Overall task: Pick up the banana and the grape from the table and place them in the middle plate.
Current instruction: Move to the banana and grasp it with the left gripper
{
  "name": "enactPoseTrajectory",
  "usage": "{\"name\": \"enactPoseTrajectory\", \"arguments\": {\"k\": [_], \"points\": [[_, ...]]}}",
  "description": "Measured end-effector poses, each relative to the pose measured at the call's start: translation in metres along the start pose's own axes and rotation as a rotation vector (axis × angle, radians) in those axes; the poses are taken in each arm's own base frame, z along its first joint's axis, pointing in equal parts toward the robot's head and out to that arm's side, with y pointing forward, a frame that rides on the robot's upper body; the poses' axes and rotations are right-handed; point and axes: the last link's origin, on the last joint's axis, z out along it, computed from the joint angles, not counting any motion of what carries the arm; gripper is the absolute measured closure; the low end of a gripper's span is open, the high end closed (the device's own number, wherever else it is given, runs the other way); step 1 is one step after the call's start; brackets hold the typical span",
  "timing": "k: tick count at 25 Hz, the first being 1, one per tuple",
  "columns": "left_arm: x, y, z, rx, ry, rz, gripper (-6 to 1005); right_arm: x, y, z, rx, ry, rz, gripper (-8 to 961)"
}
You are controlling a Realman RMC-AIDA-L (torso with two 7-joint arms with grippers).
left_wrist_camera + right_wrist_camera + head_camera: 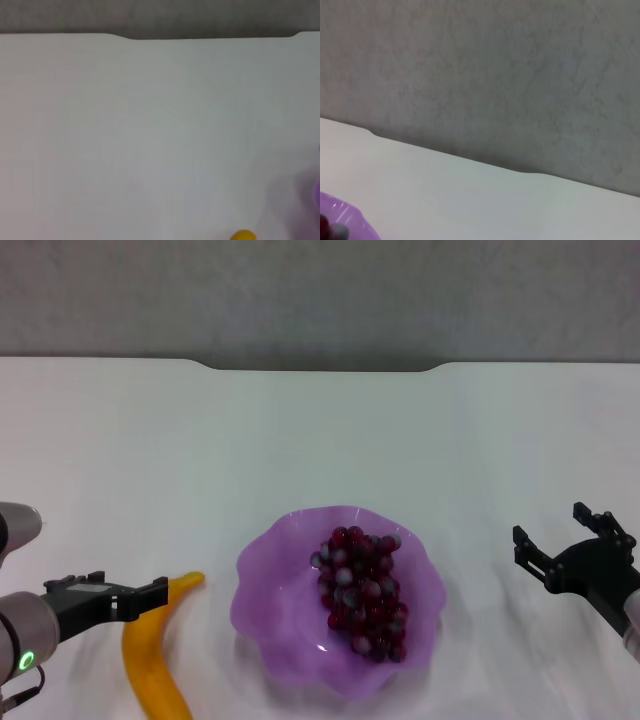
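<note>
The purple scalloped middle plate [270, 570] sits on the white table [320, 440] at the front centre. The grape bunch [362, 590] lies inside the plate, right of its middle. The yellow banana [152, 660] lies on the table just left of the plate. My left gripper [115, 586] is open and empty, over the banana's far end. My right gripper [552, 525] is open and empty, to the right of the plate. The left wrist view shows only the banana's tip [243, 235] and a sliver of the plate [317, 192]. The right wrist view shows the plate's rim [345, 217].
The table's notched far edge [320, 368] runs in front of a grey wall [320, 290]. Bare tabletop lies beyond the plate and to both sides of it.
</note>
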Motion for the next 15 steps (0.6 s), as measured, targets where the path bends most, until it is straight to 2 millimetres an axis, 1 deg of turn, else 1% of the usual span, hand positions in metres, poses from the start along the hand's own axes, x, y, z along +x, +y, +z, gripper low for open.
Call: {"name": "enactPoseTrajectory", "arguments": {"k": [8, 15], "points": [[-0.010, -0.002, 0.008, 0.009, -0.040, -0.027, 114, -0.003, 0.000, 0.003, -0.004, -0.005, -0.004, 70], [-0.016, 0.007, 0.016, 0.007, -0.046, -0.003, 114, -0.003, 0.001, 0.003, -0.005, -0.006, -0.004, 70]]}}
